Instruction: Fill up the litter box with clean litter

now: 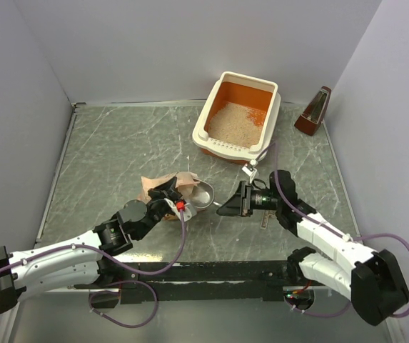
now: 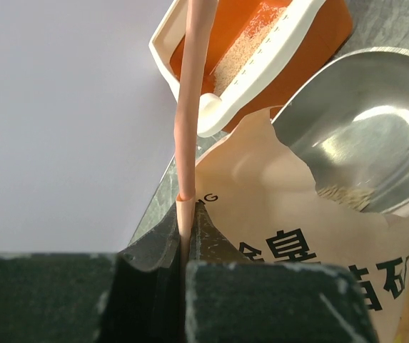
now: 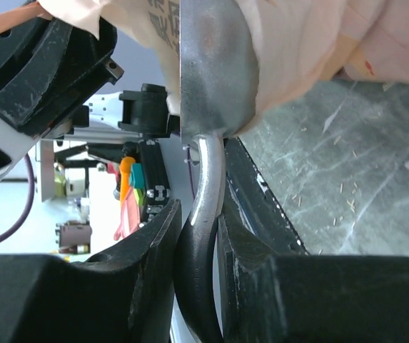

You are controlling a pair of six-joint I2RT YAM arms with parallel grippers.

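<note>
Both arms (image 1: 61,257) low, left claw (image 1: 170,191) tight on bag (image 1: 151,187), right claw (image 1: 225,207) tight on scoop (image 1: 203,194).

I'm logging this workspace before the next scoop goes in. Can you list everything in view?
litter box: one, cream rim, orange inside, far side of table
litter: one patch, pale beige, inside the litter box
bag: one, peach-pink, table centre
scoop: one, grey metal, bowl at the bag's mouth
metronome: one, dark brown, far right corner
table: one, grey-green marbled
left gripper: black, pinching the bag's edge
right gripper: black, clamping the scoop's handle
</note>
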